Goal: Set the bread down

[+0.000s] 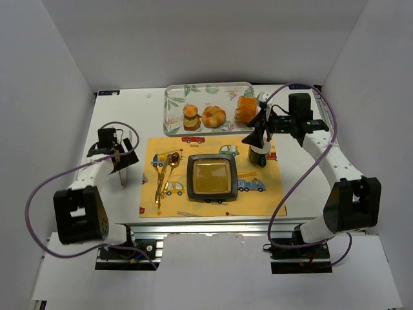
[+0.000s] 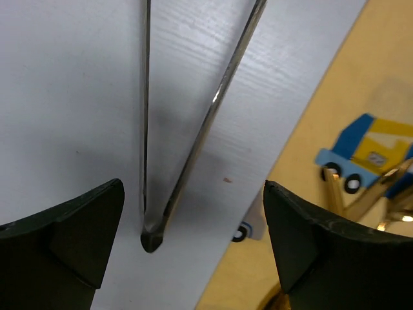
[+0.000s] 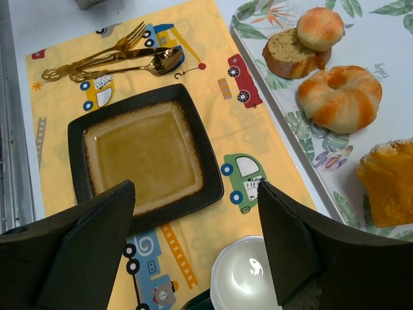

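Three breads lie on a floral tray [image 1: 174, 97]: a slice with a roll on top [image 1: 190, 116] [image 3: 303, 42], a ring-shaped bun [image 1: 213, 116] [image 3: 340, 97], and an orange chunk [image 1: 245, 110] [image 3: 390, 181]. A square brown plate [image 1: 211, 177] [image 3: 145, 152] sits on the yellow placemat [image 1: 258, 200]. My right gripper [image 1: 257, 134] [image 3: 195, 187] hangs open and empty above the mat, between the plate and the tray. My left gripper [image 1: 119, 155] [image 2: 193, 194] is open low over the table, with the joined end of metal tongs [image 2: 152, 237] between its fingers, untouched.
A dark green cup, white inside [image 1: 258, 155] [image 3: 255, 278], stands on the mat right below the right gripper. Gold cutlery [image 1: 164, 173] [image 3: 110, 61] lies on the mat left of the plate. The tongs [image 1: 122, 169] rest on the white table left of the mat.
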Controlling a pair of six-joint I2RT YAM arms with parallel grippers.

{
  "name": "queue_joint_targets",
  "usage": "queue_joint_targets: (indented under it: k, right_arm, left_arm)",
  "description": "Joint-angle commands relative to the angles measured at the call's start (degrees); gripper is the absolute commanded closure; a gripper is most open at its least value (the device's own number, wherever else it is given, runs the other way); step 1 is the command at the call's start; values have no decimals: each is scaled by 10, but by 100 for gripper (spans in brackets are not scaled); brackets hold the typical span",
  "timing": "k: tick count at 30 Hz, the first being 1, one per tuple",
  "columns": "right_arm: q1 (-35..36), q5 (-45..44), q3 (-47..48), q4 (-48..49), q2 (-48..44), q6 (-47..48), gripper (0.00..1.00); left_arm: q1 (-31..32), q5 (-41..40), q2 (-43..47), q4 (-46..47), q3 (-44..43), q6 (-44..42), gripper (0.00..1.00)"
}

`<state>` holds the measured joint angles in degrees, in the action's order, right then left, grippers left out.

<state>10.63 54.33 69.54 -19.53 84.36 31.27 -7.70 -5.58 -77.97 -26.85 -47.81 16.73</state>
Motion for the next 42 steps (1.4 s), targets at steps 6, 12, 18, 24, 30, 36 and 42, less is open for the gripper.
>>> queue_joint_targets:
  k: [6,12,18,24,30,36,42]
  right_arm:
    - [1,14,-10,38,-15,-16,18]
    - [-3,6,-20,36,-28,-7,18]
    - [-13,5,-25,37,-40,-8,18]
    - [-32,4,-22,41,-49,-14,18]
    - [-67,9,-9,81,-52,-66,18]
    - [-95,17,2,111,-42,-110,18]
    - [-133,39,11,144,-35,-163,17]
  left_arm:
    - [1,-26,-124,31,-54,-126,7]
    - [-7,9,-156,92,-41,-134,20]
    - [-29,44,-187,129,-6,-126,62]
    - [-31,75,-117,148,-2,-101,86]
    - [9,213,-42,153,-89,10,85]
    - [137,261,-70,209,-142,160,73]
    - [242,280,-154,247,-227,226,64]
